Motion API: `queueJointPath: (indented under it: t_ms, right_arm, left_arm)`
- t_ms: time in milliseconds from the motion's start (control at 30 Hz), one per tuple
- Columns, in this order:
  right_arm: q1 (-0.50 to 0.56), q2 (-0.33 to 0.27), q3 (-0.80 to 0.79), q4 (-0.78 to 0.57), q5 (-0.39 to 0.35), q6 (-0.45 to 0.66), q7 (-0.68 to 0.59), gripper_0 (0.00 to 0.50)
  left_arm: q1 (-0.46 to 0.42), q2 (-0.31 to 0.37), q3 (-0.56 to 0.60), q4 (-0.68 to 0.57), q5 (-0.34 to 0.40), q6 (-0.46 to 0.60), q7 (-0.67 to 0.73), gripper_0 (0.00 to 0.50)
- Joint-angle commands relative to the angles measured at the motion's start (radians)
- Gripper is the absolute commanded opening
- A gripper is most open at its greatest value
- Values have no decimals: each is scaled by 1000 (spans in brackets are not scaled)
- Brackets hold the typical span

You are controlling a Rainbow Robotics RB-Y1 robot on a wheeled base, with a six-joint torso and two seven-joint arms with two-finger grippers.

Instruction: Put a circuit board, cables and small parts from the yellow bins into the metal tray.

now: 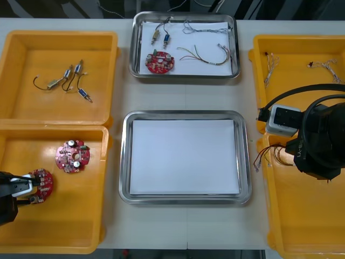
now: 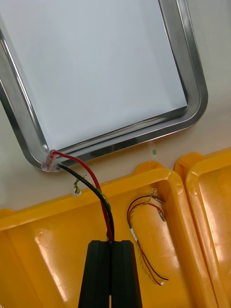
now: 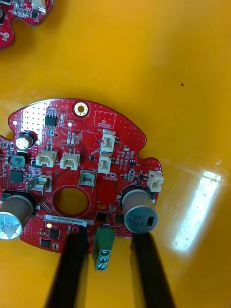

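Board [image 3: 77,159] lies flat on the floor of the near left bin [image 1: 54,226], parts side up, which leaves its edge as the only place for me to take it. My left gripper [image 3: 108,236] is down at that edge with its fingers spread. One is by the label strip and the other by the big capacitor, and the green terminal stands in the gap between them. The gap is wider than the terminal, so I judge this a straddle before the pinch, not a hold. A second board [image 1: 71,156] sits apart from this one in the same bin, clear of my fingers.

My right gripper [image 2: 110,243] is over the near right bin [image 2: 57,240] with its fingers pressed together on a cable [image 2: 91,180], red and black. Gripping the cable near one end lets the rest trail ahead towards the tray [image 2: 195,103]. The clear plug shows against the tray's corner rim, and I cannot tell whether it touches. A loose cable [image 2: 136,238] lies in the bin beside my fingers.

The tray's white floor is bare, so I judge the job barely started. The far tray [image 1: 132,48] already holds a board, cables and small parts.
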Motion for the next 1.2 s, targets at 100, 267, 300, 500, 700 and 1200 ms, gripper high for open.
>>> queueJointPath:
  t_ms: [100, 267, 300, 500, 700, 1200]
  right_arm:
    - [-25, -37, 8, -28, -11, -4, -25, 0]
    - [-25, -37, 8, -26, -11, -1, -23, 0]
    - [-25, -37, 8, -28, -11, -1, -25, 0]
    - [-25, -37, 8, -28, -16, -1, -27, 0]
    - [-25, -37, 8, -28, -19, -1, -27, 0]
    - [-25, -38, 7, -28, -23, -1, -27, 0]
  left_arm:
    - [-28, -11, -17, 6, -14, 9, -110, 0]
    - [-26, -11, -19, 7, -12, 9, -110, 0]
    - [-26, -11, -17, 6, -12, 9, -110, 0]
    - [-28, 2, -17, -5, 2, 9, -102, 0]
    - [-26, 14, 9, -26, 20, 35, -81, 0]
    - [0, -60, 268, -68, 49, 340, 99, 0]
